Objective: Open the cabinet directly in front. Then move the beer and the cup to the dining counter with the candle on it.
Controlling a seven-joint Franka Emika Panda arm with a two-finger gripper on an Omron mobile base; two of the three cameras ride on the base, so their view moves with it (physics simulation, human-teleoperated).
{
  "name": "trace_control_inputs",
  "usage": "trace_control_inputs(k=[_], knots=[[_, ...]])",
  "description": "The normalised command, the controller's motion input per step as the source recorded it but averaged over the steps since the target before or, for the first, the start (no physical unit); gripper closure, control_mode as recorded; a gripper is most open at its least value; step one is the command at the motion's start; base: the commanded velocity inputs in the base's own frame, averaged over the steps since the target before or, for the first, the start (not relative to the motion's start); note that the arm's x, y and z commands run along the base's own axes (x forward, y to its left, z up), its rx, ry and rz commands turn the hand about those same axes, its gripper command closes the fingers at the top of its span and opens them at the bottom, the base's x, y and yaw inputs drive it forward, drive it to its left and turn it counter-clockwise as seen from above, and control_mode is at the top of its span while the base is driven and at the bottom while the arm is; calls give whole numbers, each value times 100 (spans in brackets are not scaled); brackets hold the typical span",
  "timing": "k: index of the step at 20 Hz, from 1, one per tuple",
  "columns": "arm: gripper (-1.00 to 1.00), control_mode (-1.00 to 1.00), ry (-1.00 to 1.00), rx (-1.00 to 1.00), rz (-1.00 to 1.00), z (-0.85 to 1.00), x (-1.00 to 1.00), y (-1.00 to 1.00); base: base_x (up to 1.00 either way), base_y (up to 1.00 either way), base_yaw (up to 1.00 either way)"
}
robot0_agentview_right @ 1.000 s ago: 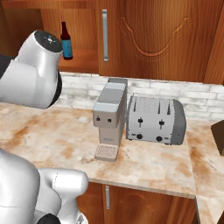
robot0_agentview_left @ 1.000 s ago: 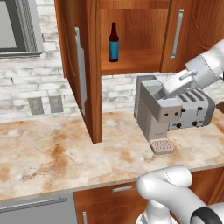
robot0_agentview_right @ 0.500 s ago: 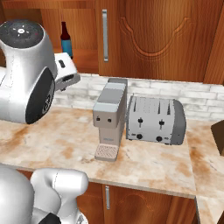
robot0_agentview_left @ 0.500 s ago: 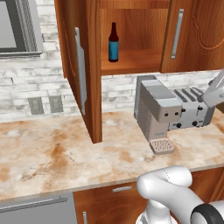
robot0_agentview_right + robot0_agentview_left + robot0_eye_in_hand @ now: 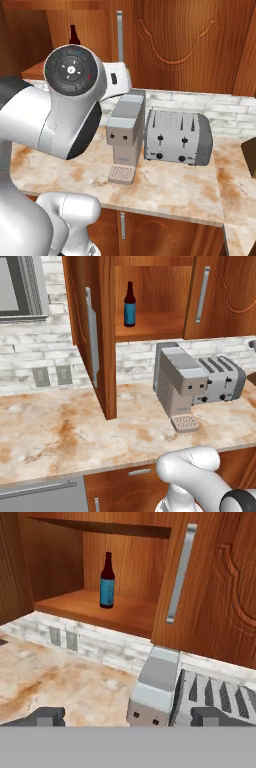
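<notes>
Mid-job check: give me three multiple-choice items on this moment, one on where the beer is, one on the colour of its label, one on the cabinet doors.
1. Where does the beer stand?
A. on the shelf inside the cabinet
B. on the countertop by the toaster
C. on top of the coffee machine

2. What colour is the beer's label?
A. red
B. blue
C. white

3. How are the cabinet's doors?
A. both shut
B. both swung open
C. left door swung open, right door shut

Answers: 1 A, the bottle stands upright on the wooden shelf. 2 B, the hand view shows a blue band on it. 3 C, the left door juts out edge-on while the right lies flat.
</notes>
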Motion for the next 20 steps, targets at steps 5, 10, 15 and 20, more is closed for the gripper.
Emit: trace_control_inputs(k=[5, 10, 15, 20], knots=[[-100, -100, -6, 11, 0, 4, -2, 0, 0, 0, 0], [-100, -100, -43, 8, 0, 40, -18, 0, 0, 0, 0], [-100, -100, -22, 6, 0, 6, -7, 0, 0, 0, 0], [-100, -100, 0, 0, 0, 0, 3, 0, 0, 0, 0]])
